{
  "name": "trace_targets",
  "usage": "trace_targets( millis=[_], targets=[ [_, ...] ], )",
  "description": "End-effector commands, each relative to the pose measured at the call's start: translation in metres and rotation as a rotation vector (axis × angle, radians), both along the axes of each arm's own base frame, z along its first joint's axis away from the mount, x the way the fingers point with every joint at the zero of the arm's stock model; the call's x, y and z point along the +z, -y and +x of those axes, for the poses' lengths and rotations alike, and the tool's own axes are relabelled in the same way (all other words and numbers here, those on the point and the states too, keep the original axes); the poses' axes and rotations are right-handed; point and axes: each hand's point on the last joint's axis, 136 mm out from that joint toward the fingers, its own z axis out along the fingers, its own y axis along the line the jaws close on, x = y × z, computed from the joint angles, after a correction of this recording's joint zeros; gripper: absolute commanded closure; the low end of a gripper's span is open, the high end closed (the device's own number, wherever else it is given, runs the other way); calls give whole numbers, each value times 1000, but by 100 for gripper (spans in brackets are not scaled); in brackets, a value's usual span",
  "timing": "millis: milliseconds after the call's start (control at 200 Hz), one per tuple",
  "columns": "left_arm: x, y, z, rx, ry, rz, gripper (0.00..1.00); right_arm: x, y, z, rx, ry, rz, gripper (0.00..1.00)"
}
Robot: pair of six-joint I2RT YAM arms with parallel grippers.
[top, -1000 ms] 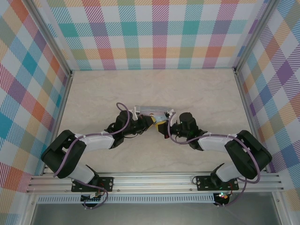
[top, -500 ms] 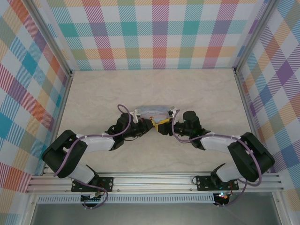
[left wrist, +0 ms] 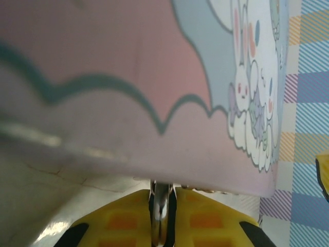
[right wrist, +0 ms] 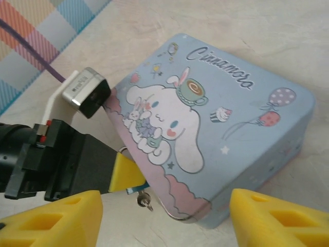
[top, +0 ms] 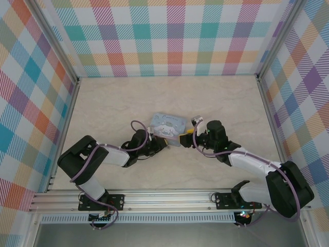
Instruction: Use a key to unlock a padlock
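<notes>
Padlock: the padlock (right wrist: 144,198) is a tiny dark piece with a bluish bit, held between the left fingertips at the tin's front edge.
Handling: likely hard, light and slick. It would skate if let go, so keep it pinched, leaving the keyhole end free.
Key: the key (left wrist: 161,218) reads as the small metal piece hanging below the left fingertips. It is stiff but bendable, so turn it gently.
Left tool: the left gripper (left wrist: 162,200) has its yellow pads pressed together on the padlock.
Right tool: the right gripper (top: 188,134) is at the tin's 4 o'clock, fingers wide apart, holding nothing.
Tin: the pale blue tin (right wrist: 216,128) with the cartoon dog lies flat. Its rim crowds the padlock from 12 o'clock, so there is little room for a finger on that side.
Cable: the purple cable (right wrist: 31,46) runs at 10 o'clock, well apart.
Risk: I judge knocking the padlock against the tin's rim the main hazard.
</notes>
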Motion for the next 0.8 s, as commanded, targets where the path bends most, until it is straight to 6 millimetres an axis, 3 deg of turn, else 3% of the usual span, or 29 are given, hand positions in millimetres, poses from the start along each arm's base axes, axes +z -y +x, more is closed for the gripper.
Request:
trace_targets(
  millis=[0, 215, 500, 640, 795],
  targets=[
    [-5, 0, -2, 9, -4, -18, 80, 3, 9, 8, -52, -28, -37, 30],
    [1, -14, -7, 17, 18, 57, 54, -4, 23, 13, -120, -94, -54, 20],
    [33, -50, -11, 74, 74, 175, 33, -7, 26, 18, -139, -152, -48, 15],
    [55, -78, -1, 132, 95, 210, 23, -13, 22, 18, -145, -216, -18, 9],
    [71, -111, 23, 205, 97, 209, 6, -21, 10, 21, -139, -316, 31, 2]
  ],
)
